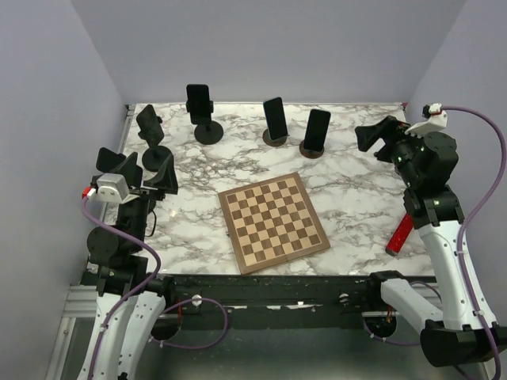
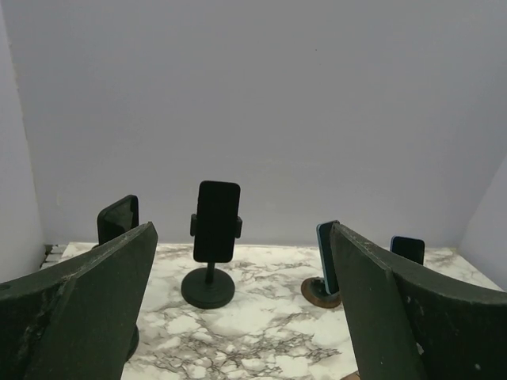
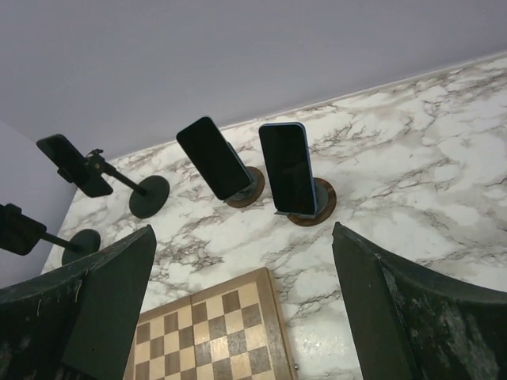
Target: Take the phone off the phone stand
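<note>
Phones, dark rectangular slabs (image 1: 275, 116): five: four, each propped on its own round-based stand (image 1: 209, 133), in a row toward the far side of the white marble table (image 1: 356, 198), and one at the left edge, partly hidden behind the left gripper.
Left gripper (image 1: 149, 171): fingers spread wide, empty, near the leftmost stand.
Right gripper (image 1: 377, 139): fingers spread wide, empty, right of the row.
Wooden chessboard (image 1: 273, 222): flat, mid-table.

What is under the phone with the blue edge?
The blue-edged phone stands on a round brown stand on the marble table. How the stand grips it is hidden behind the phone.
</note>
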